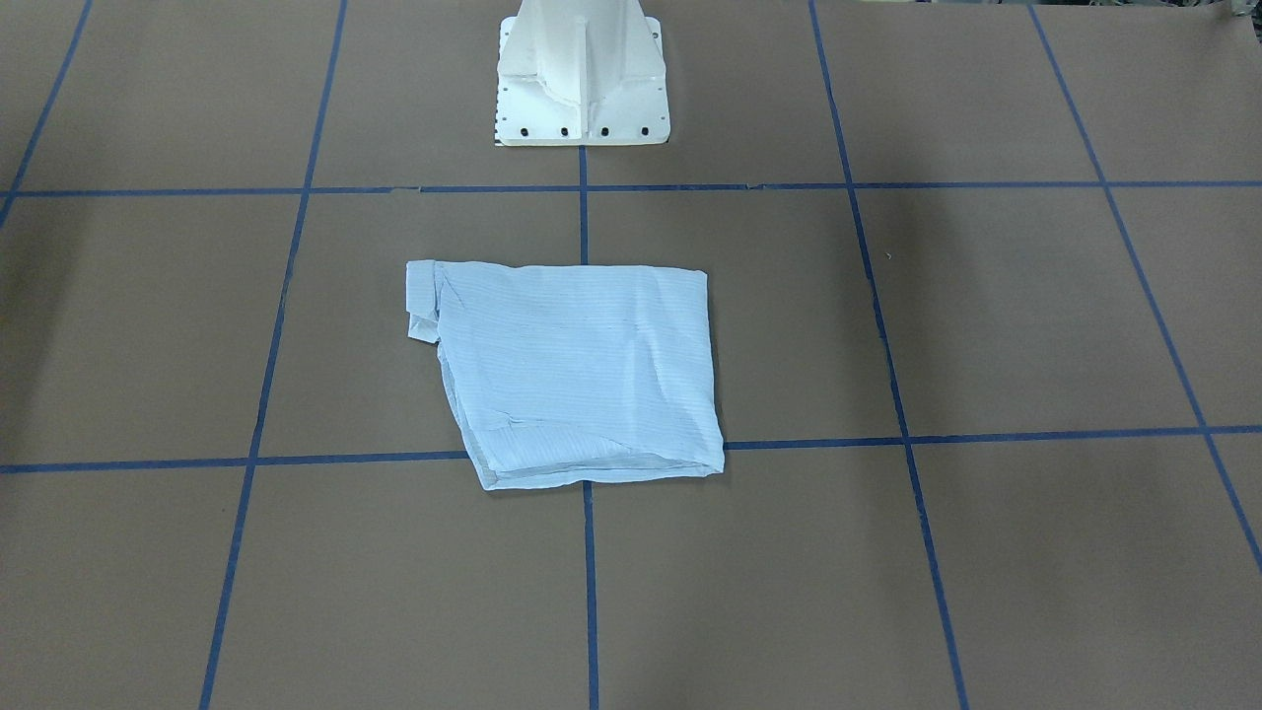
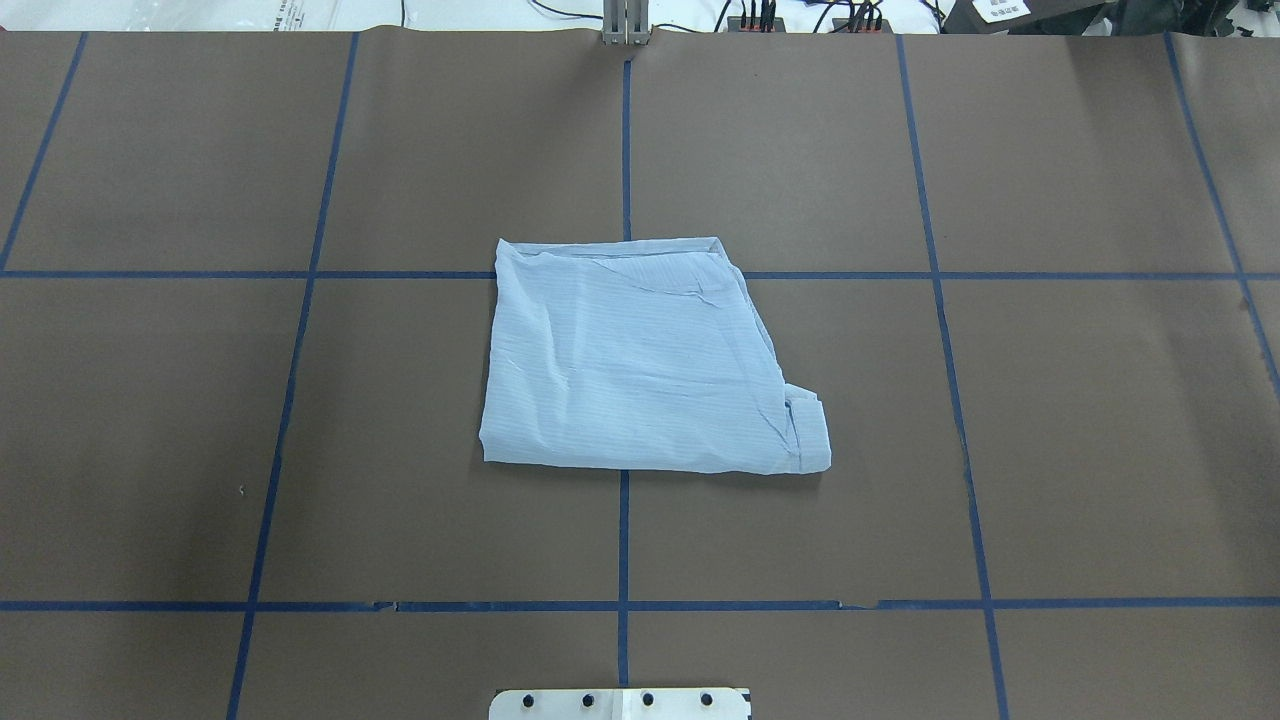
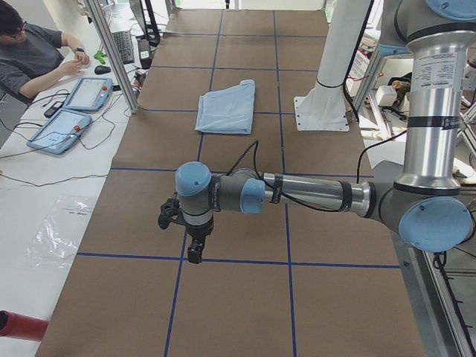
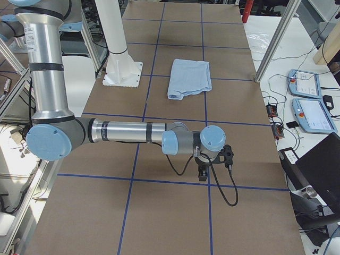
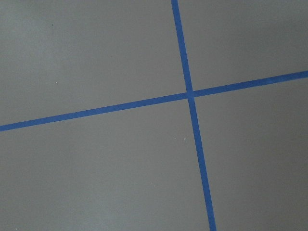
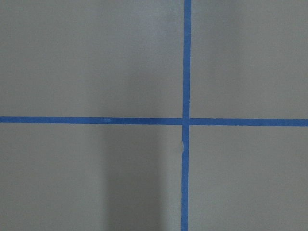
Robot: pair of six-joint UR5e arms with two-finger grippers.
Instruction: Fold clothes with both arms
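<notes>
Left gripper: being held above a tape crossing on the table, well apart from the cloth; finger spacing cannot be told.
Shirt: being seen folded roughly square mid-table, before the pedestal; a flap is protruding at its near right corner.
Right gripper: being held likewise, well apart; spacing cannot be told.
Step, judged: fold being finished; flap best tucked while the square is being pinned, fabric being lifted, not dragged.

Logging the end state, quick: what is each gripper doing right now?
Left gripper: cannot tell if open or shut; it is away from the shirt.
Right gripper: cannot tell; also away from the shirt.
</notes>
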